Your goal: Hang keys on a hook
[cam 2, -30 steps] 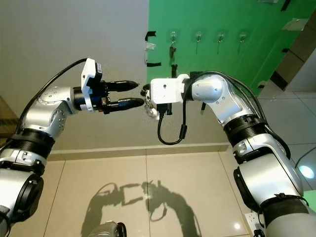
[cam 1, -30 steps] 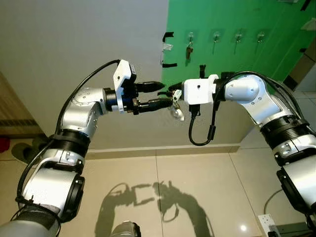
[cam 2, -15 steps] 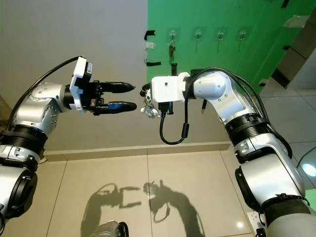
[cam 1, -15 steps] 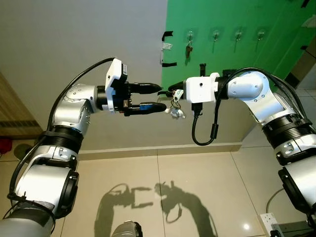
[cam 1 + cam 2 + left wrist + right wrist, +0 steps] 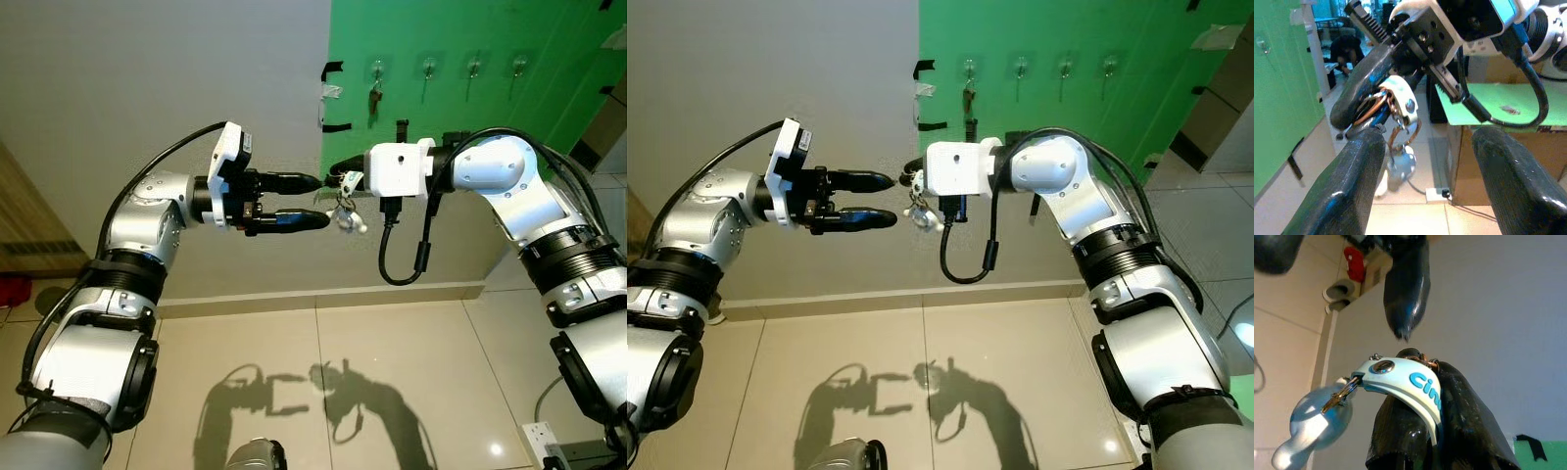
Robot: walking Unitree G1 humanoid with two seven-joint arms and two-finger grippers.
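Between the arms: right gripper (image 5: pixel 336 180) pinches keys (image 5: pixel 345 208); left gripper (image 5: pixel 315 201) spread. Light, floppy bunch; I'd grip the white tag (image 5: pixel 1403 98).

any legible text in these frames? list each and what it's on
"Cin", blue letters running off behind the fingers, on the white key tag held in the right gripper.
Nothing legible on the white camera housing at the right wrist.
No other text can be read.
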